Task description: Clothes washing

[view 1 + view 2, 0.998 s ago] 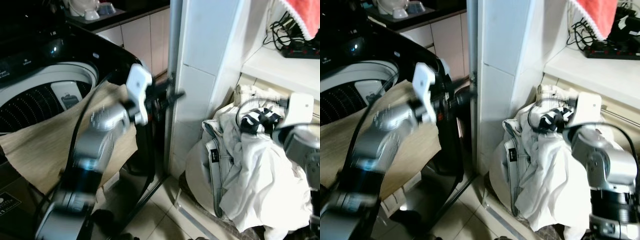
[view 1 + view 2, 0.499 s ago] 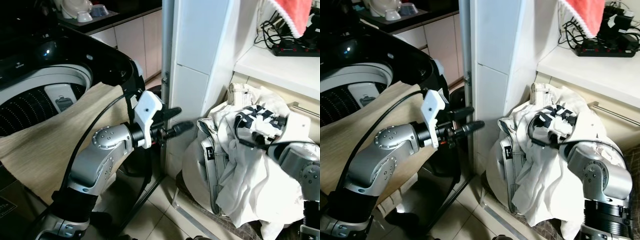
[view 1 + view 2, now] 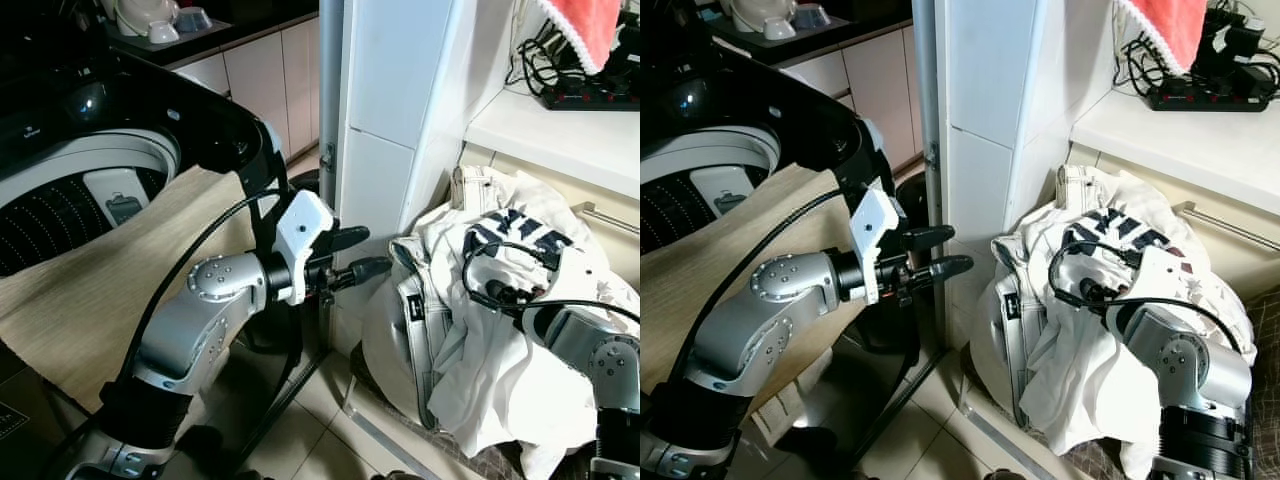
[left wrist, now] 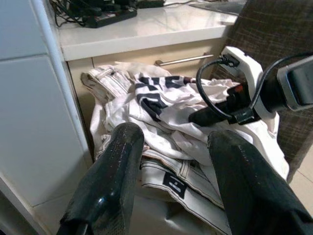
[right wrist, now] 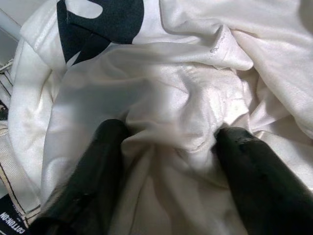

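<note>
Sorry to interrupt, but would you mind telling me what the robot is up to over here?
It is doing laundry. The right gripper is pushed into a pile of white clothes heaped beside the tiled pillar, its open fingers pressing into a white garment with nothing lifted yet. The left gripper hangs open in the air between the washing machine and the pile, pointing toward the clothes. A beige cloth is draped over the machine's front edge.
</note>
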